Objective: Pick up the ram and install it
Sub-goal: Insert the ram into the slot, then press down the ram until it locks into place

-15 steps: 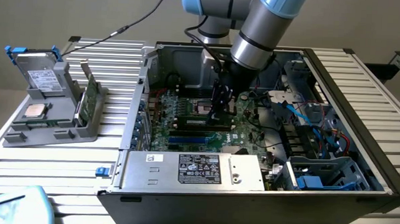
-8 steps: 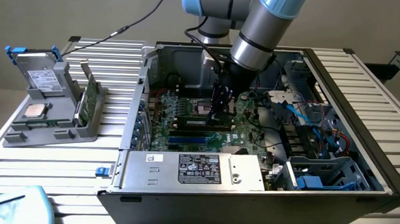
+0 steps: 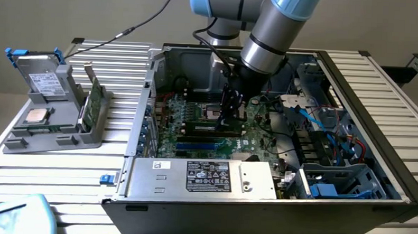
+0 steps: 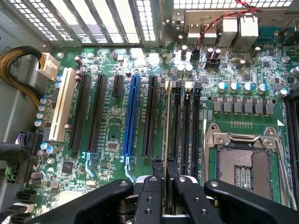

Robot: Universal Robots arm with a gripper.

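The gripper (image 4: 165, 164) was clamped on the ram (image 4: 167, 116), its two fingers (image 4: 158, 170) pressed against the stick's flat faces. The ram, seen edge-on, ran along the black memory slots (image 4: 184, 126) just beside the empty processor socket (image 4: 243, 163), on the socket's side towards the blue slot (image 4: 132, 116). Whether it sat fully in a slot could not be told.

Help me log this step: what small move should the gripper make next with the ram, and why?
Probably ease straight down: the gripper is shut on the ram, held edge-on along the black memory slots beside the processor socket; whether it is seated I cannot tell.
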